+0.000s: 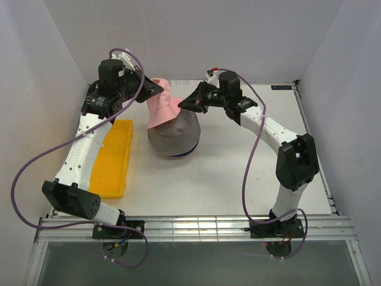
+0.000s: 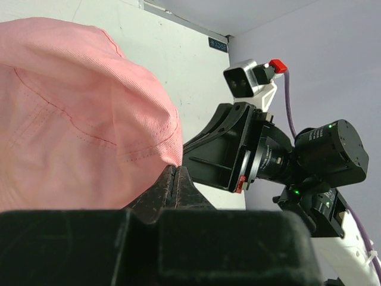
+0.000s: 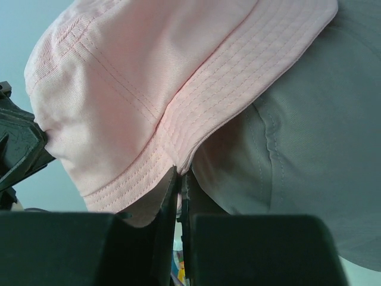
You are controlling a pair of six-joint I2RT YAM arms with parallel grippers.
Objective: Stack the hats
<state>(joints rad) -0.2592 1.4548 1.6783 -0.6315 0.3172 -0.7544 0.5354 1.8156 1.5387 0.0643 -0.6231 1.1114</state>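
Top external, pink hat (image 1: 162, 108) tilted atop grey hat (image 1: 177, 138), crown up-left, left tool (image 1: 156, 90) and right tool (image 1: 185, 103) clenched on it

A dark label (image 2: 218, 44) on the table (image 2: 178, 65) edge carries lettering, perhaps too blurred to read.

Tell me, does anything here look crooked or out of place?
Yes: the pink hat hangs askew, tilted over the back-left edge of the grey hat instead of sitting squarely on top.
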